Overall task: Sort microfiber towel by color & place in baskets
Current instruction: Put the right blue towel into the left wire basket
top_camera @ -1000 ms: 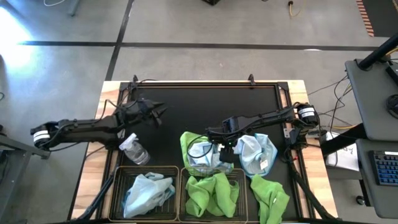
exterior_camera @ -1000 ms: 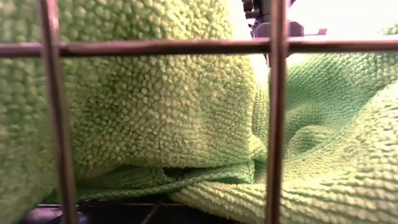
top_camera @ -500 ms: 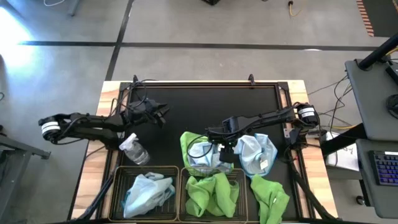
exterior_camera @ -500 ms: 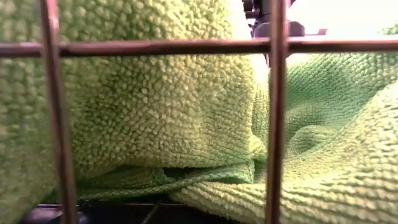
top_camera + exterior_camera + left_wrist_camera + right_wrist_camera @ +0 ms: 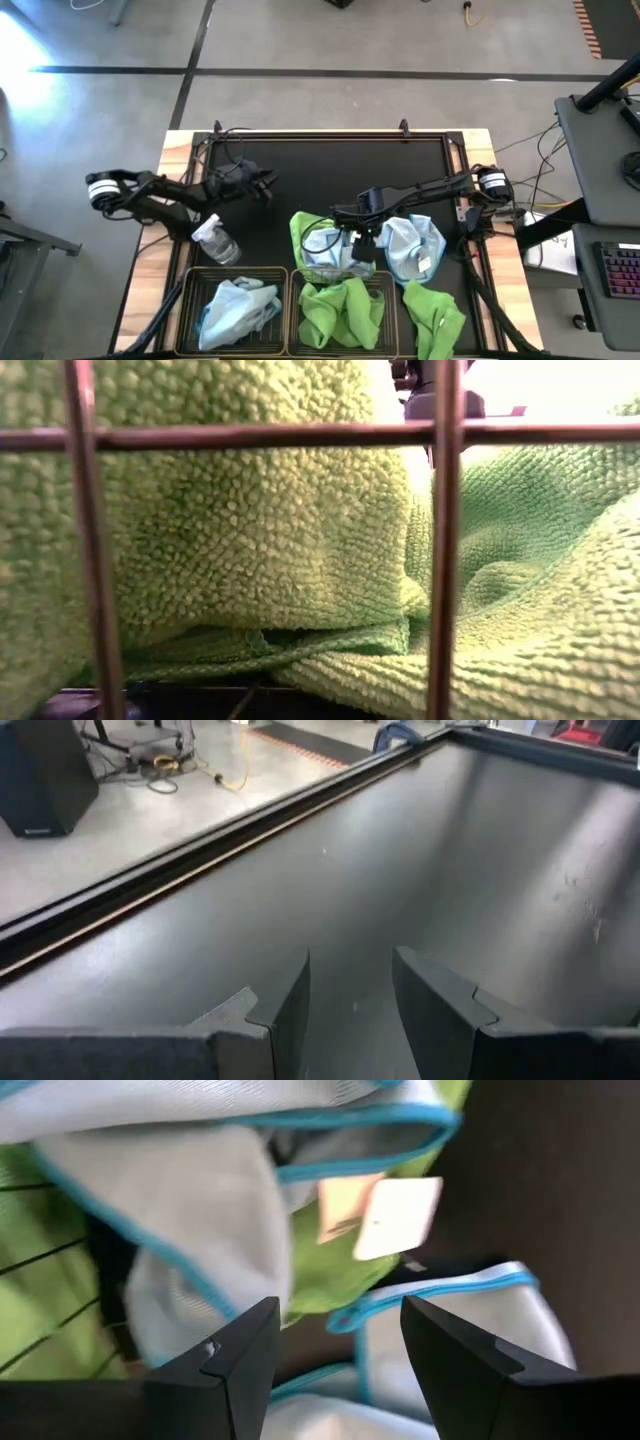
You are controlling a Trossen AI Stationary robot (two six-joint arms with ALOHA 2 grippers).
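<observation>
A grey concrete floor crossed by dark lines surrounds the table, with a desk at right.

The far half of the black mat lies bare and passable, while towels, a spray bottle and two baskets crowd its near edge.

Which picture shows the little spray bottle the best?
The high view. It shows the whole spray bottle lying on the black mat, just above the left basket holding a blue towel. The low view shows only green towel behind basket wire; neither wrist view shows the bottle.
</observation>
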